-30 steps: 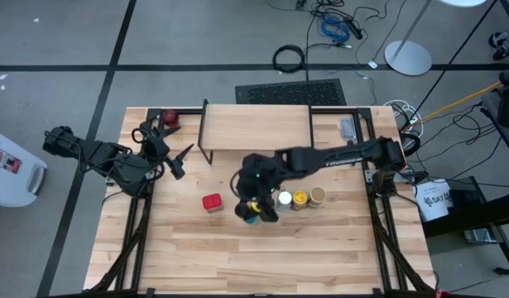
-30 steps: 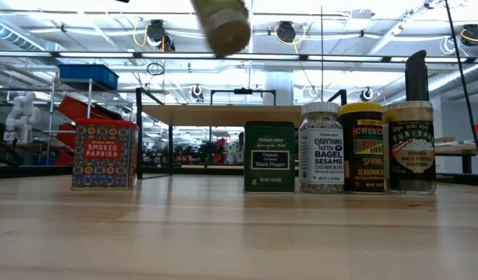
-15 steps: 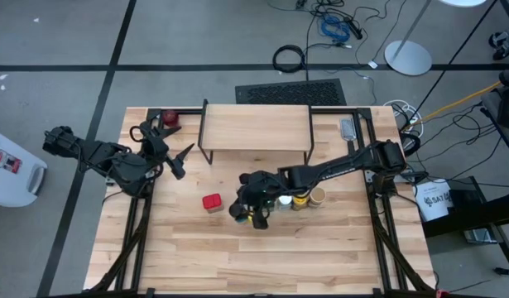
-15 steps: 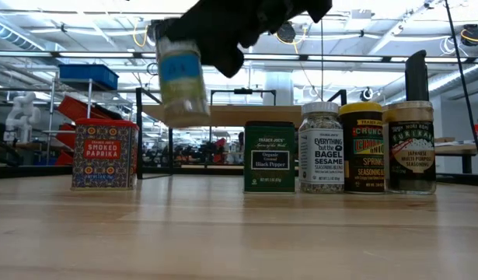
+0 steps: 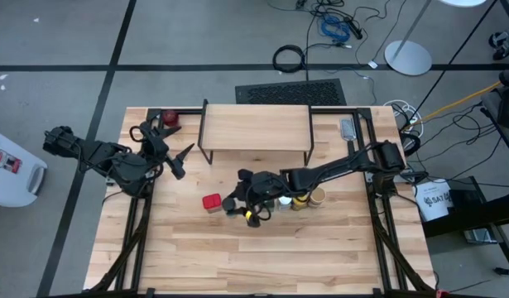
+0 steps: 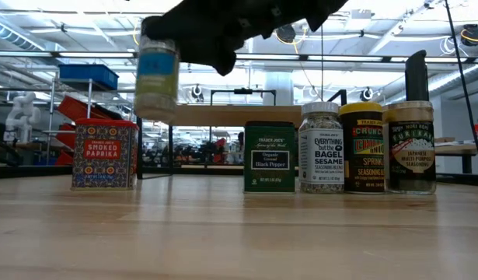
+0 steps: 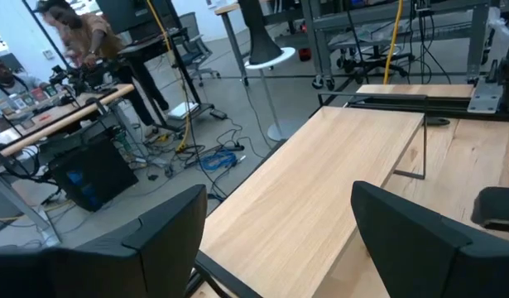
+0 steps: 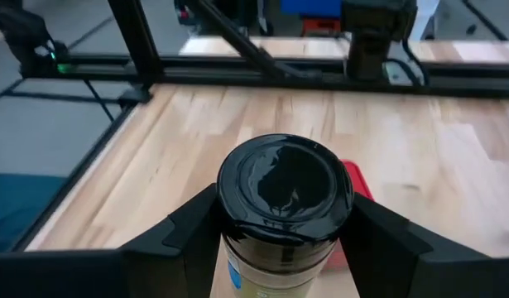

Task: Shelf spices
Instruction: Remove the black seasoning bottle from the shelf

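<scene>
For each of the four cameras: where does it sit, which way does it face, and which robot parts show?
High: overhead, straight down; both arms, table, shelf.
Low: tabletop height, level across; right pincer holds the blue-labelled jar in the air left of four standing spices.
Left wrist: on the parked left arm, its open pincer facing the shelf top.
Right wrist: down past its fingers onto the jar's black cap.
Shared: red tin in high, low, right wrist.

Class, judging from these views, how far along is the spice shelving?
Done: nothing; the shelf top is bare. In hand: the right pincer holds a black-capped jar above the table. Left: the paprika tin, pepper tin and three jars on the table. The left pincer waits open.
</scene>
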